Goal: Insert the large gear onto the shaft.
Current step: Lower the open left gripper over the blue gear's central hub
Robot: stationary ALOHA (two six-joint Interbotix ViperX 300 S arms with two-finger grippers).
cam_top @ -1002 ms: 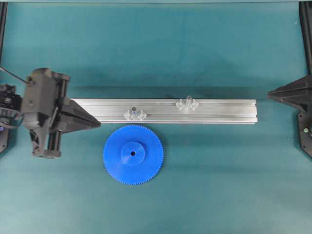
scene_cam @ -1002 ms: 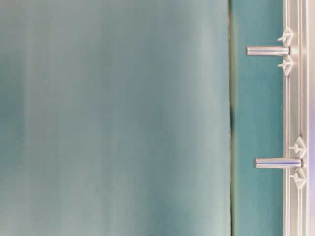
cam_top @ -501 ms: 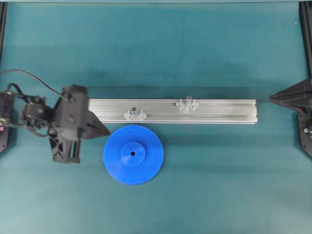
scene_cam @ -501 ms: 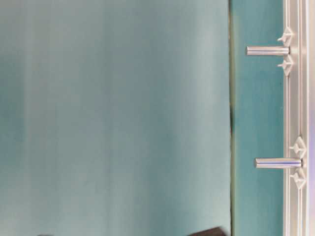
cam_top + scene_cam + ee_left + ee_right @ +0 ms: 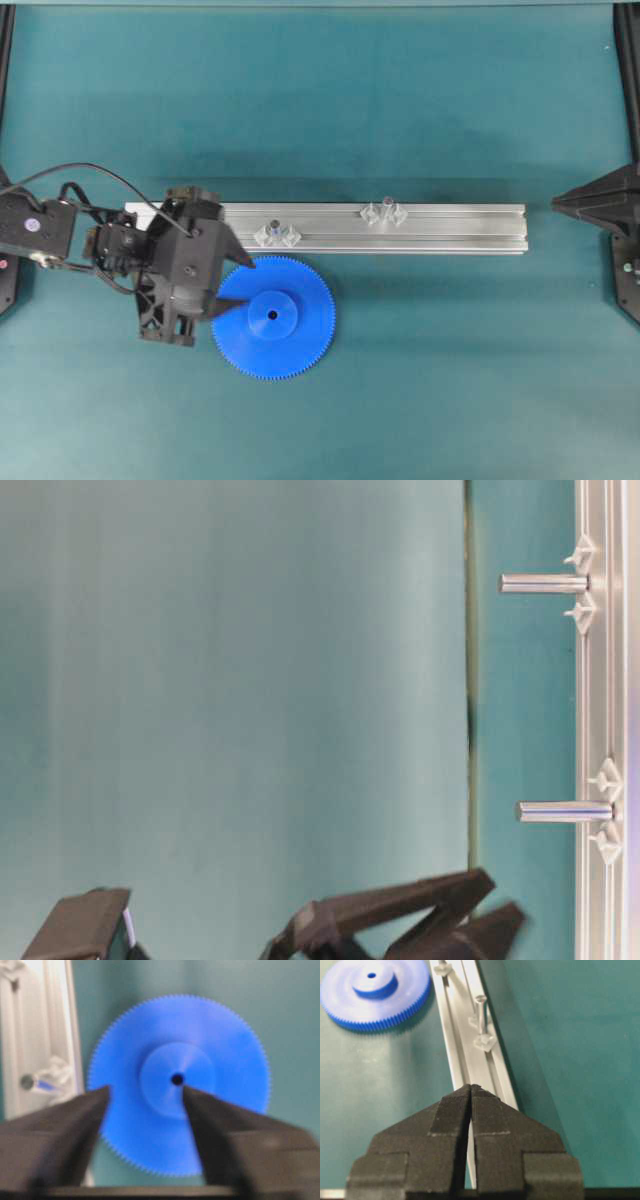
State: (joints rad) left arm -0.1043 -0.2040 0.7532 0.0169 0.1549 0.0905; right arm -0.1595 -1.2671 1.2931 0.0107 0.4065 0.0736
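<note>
Large gear [image 5: 273, 317] lies flat on the teal tabletop [image 5: 450, 360], just in front of the aluminium rail [image 5: 420, 228] as I see it from overhead, its hub and centre hole facing up. My left claw [image 5: 233, 282] sits over the gear's left edge with its jaws spread wide; in the left wrist view one finger [image 5: 75, 1125] is at the rim and the other [image 5: 220, 1125] near the hub, and I can't see them gripping anything. Two pins stand on the rail: the shaft [image 5: 385, 211] on its clear base further right, well apart from the gear, and a similar pin [image 5: 275, 233] close to the gear's top edge. My right claw [image 5: 471, 1087] hangs over the rail's far end, jaws pressed together and empty.
</note>
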